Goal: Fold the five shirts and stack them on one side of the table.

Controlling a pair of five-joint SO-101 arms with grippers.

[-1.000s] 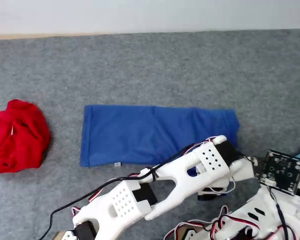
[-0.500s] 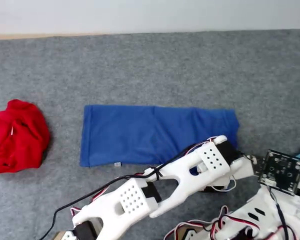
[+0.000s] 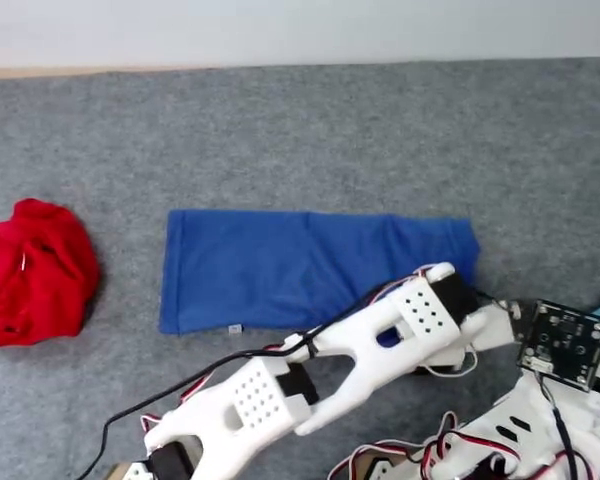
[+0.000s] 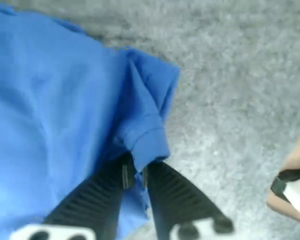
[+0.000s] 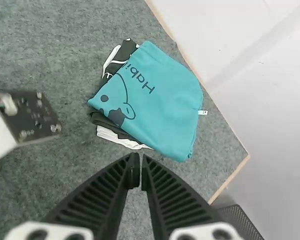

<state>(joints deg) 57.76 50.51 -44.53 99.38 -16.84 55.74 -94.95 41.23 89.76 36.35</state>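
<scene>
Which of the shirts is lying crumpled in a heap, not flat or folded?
The red shirt, apart from the others. The blue shirt lies partly folded, its sleeve pinched by the left tool; the teal shirt is neatly folded.

One blue shirt [image 3: 300, 268], one red shirt [image 3: 35, 270], perhaps three stacked shirts [image 5: 150, 100].

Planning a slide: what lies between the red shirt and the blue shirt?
Just bare grey mat between red shirt and blue shirt, in the high view.
</scene>
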